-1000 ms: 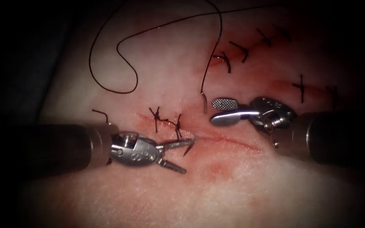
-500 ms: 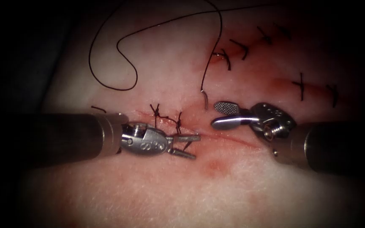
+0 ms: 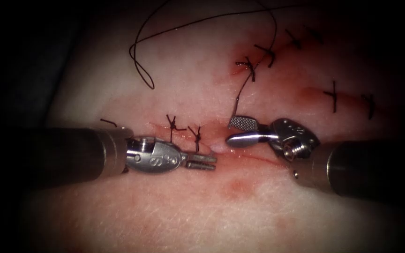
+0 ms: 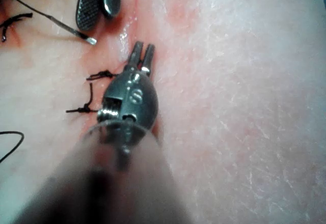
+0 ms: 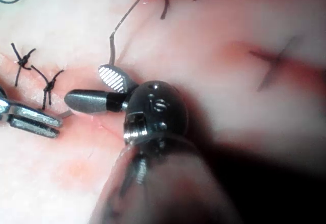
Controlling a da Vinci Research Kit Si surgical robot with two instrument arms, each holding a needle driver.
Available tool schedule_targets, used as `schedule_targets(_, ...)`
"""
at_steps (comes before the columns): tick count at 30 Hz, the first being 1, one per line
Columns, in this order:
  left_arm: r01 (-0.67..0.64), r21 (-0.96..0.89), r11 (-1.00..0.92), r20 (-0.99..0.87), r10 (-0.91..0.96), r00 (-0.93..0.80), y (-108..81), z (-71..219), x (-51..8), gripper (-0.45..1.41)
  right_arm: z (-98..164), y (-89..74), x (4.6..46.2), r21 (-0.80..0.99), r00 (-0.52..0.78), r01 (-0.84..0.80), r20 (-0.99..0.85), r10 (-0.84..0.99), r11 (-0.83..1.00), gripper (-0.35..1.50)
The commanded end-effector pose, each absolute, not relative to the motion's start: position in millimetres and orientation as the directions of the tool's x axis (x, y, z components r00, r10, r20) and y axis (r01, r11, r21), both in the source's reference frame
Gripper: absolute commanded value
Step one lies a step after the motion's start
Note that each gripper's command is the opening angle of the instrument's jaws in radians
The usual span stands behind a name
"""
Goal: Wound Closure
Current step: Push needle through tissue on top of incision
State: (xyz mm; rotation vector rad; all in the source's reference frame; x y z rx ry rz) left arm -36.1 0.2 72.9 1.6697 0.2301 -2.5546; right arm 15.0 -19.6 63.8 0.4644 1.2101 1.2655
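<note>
Needle (image 3: 236,104) is held in the left gripper, right gripper (image 3: 236,131) open; left gripper (image 3: 207,161), nearly closed, is touching tissue (image 3: 258,206).

The tissue (image 3: 174,215) carried everything, its cut (image 3: 254,158) running across with red fluid (image 3: 238,186) staining it. Knotted stitches (image 3: 183,129) crossed the cut's left part, and loose thread (image 3: 139,65) lay looped on the pale surface above.
</note>
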Motion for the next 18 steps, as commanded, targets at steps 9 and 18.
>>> schedule_targets(9,0.173,-0.389,-0.905,-0.884,0.313,-0.347,-0.2,70.2,-36.5,-0.45,64.2,-20.4,15.6,0.832,-0.159,-0.461,-0.421,0.893,0.310,0.89)
schedule_targets(18,0.192,-0.536,-0.822,-0.821,0.453,-0.349,1.5,67.8,-35.4,-0.45,64.2,-20.9,14.8,0.835,-0.155,-0.454,-0.419,0.895,0.312,0.88)
